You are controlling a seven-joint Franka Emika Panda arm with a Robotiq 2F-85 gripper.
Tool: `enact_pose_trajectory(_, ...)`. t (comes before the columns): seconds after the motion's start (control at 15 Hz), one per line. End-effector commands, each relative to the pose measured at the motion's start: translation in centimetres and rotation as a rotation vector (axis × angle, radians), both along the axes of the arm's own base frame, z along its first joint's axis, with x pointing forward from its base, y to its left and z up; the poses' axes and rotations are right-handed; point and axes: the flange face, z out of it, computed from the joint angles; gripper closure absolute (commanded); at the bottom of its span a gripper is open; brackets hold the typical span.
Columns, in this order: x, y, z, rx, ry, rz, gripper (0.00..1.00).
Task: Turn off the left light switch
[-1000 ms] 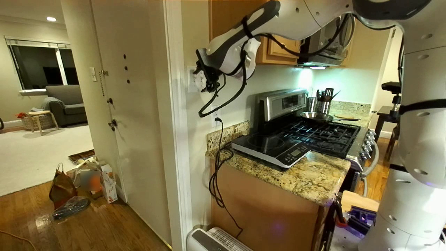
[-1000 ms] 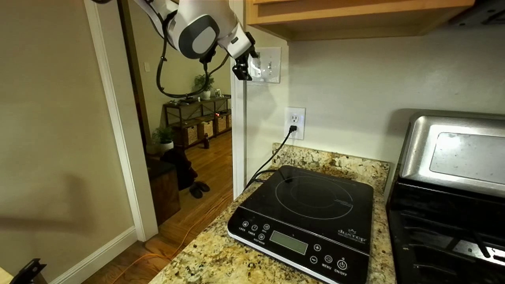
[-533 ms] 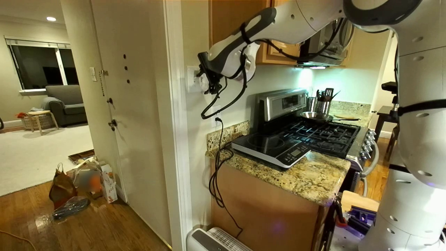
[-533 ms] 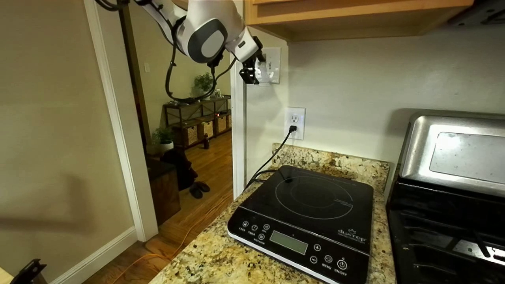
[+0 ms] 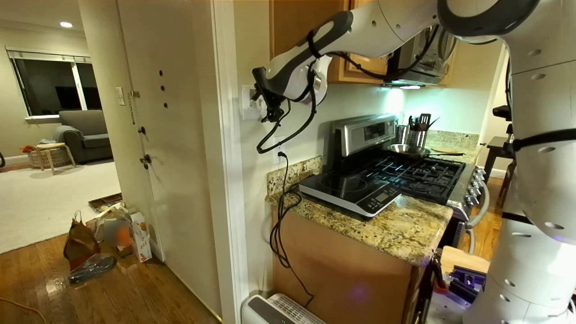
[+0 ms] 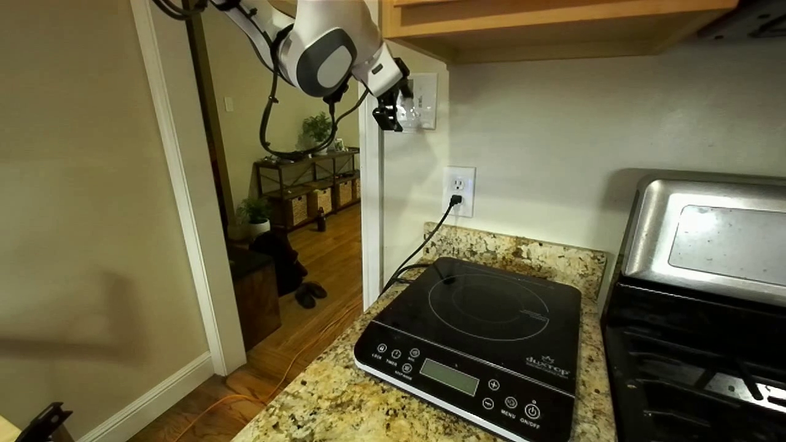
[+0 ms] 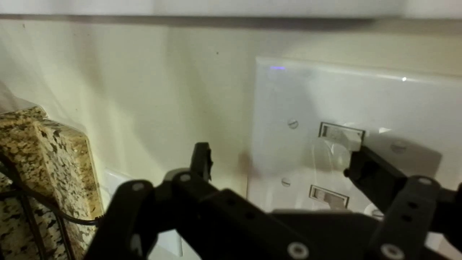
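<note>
The white wall plate (image 7: 285, 94) fills the right of the wrist view and shows in both exterior views (image 6: 427, 101) (image 5: 247, 104). It has two toggles. The left light switch (image 7: 341, 135) is the upper one in the wrist view, nearer the door trim. The right switch (image 7: 328, 196) is below it there, partly covered by the gripper. My gripper (image 7: 278, 153) is open, with nothing between the fingers. One fingertip (image 7: 371, 169) is right at the left toggle's tip; contact cannot be told. The other finger (image 7: 200, 160) is over bare wall. In an exterior view the gripper (image 6: 398, 109) hides the left toggle.
The door trim (image 7: 216, 8) runs beside the plate. An outlet (image 6: 459, 184) with a black cord is below. An induction cooktop (image 6: 485, 307) sits on the granite counter (image 6: 344, 399). A wooden cabinet (image 6: 552, 37) hangs above right.
The gripper has moved right and slightly down in an exterior view over the first half second. Since then it has barely shifted. It stays open.
</note>
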Motion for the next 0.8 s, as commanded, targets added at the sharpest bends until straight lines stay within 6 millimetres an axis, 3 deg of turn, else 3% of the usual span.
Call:
enact_pose_trajectory(0.0,0.0,1.6,1.6,0.026,-0.014,0.020,0.00)
enact_pose_trajectory(0.4,0.5,2.9,1.5,0.022,-0.015,0.040,0.00)
enact_pose_trajectory(0.73,0.6,2.6,1.5,0.011,-0.020,0.032,0.00)
